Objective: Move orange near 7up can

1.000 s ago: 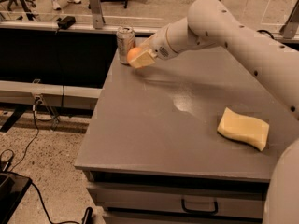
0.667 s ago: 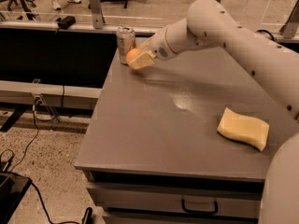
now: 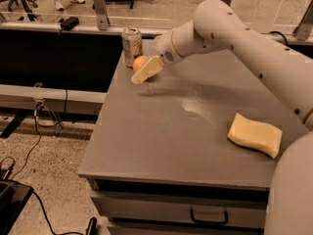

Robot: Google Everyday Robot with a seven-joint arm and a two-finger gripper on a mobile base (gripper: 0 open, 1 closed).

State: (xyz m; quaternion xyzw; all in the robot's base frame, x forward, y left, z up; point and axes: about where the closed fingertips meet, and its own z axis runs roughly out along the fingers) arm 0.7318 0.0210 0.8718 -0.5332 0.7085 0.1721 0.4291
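Far left corner of the tabletop (image 3: 195, 141): the orange (image 3: 139, 62) now shows just beside the 7up can (image 3: 131, 45). The gripper (image 3: 146, 71) has shifted slightly off it, hold impossible to tell; likely placed.

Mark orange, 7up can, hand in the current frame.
orange (image 3: 139, 61), camera view, visible upper left surface, behind the hand.
7up can (image 3: 132, 47), camera view, middle of its side wall.
hand (image 3: 143, 72), camera view, pale tip end, in front of the orange, by the can.
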